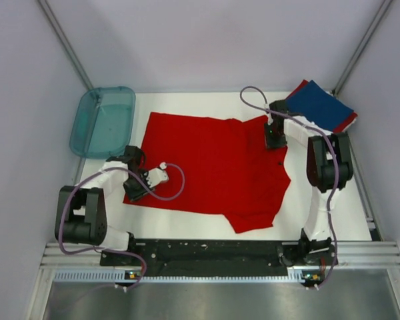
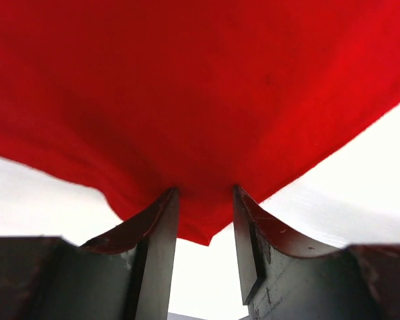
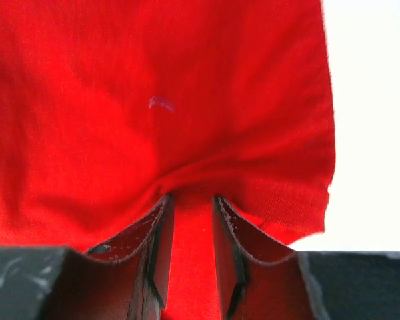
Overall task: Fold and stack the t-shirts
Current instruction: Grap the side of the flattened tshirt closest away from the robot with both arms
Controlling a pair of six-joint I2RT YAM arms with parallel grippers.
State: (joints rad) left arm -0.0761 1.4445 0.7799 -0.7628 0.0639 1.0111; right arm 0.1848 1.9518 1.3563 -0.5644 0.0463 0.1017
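Near left, the left claw straddles the soft red shirt's pointed corner, grip unclear; far right, the right claw is part open over puckered cloth.

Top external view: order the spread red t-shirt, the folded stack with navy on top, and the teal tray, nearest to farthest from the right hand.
From the right hand:
1. red t-shirt, directly beneath it, mid-table.
2. folded stack, far right corner.
3. teal tray, far left corner.
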